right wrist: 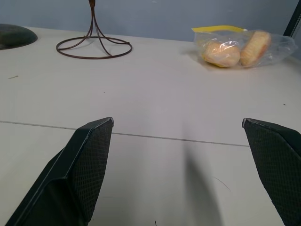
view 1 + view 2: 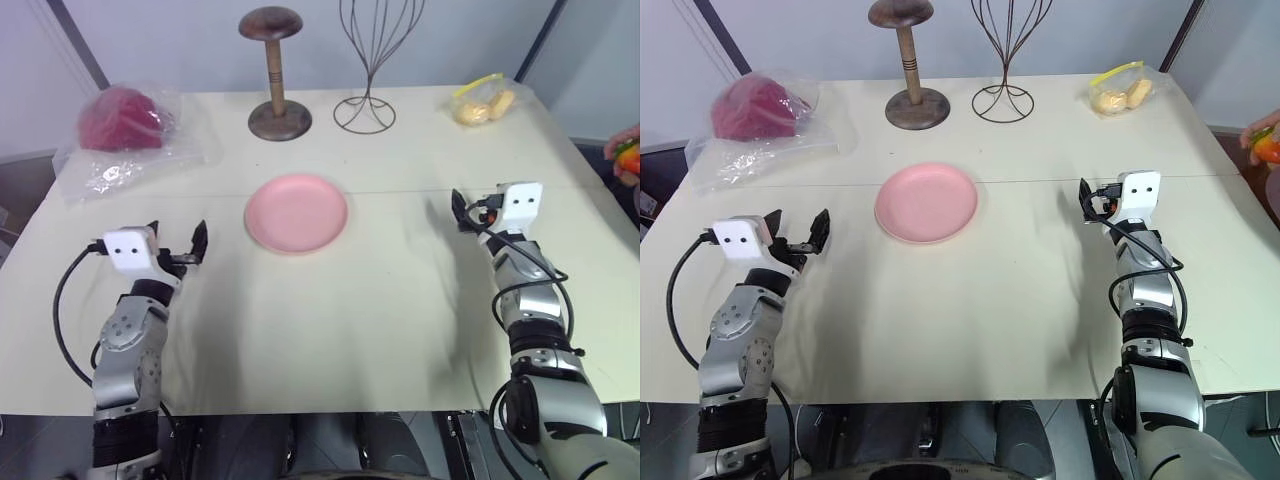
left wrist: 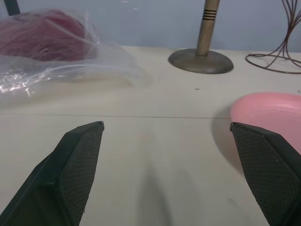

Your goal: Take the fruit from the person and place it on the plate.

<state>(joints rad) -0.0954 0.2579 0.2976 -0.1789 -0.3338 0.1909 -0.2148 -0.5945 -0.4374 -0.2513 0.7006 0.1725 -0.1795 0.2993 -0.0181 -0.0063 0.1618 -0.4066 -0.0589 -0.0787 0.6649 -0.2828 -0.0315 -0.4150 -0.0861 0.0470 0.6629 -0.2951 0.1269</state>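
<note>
So we've got a big cream surface (image 2: 400, 330) against a pale grey wall, with the pink plate (image 2: 296, 213) sitting just above the middle of the frame, bare.

The fruit (image 2: 628, 158) is way over at the right edge, about a third of the way down, held in the person's hand (image 2: 1262, 137), well apart from the plate and off past the edge of the surface. Our right gripper (image 2: 478, 211) is the nearer one, its jaws standing wide with nothing in them. The left gripper (image 2: 178, 247) sits in the lower left, just beside the plate's left side, jaws also wide and empty.

What could go wrong: we think the handover is the risky bit. The fruit looks glossy and rounded, so if we close off-centre it could squirt out and roll off the edge. Reaching that far right could also bump the person's fingers. The bag of pale yellow items (image 2: 482, 103) sits in the upper right, probably clear of the reach.

Hard to make out: the fruit and hand are cut off by the frame edge, so we can't tell how it's being gripped or how much of it is exposed.
</note>
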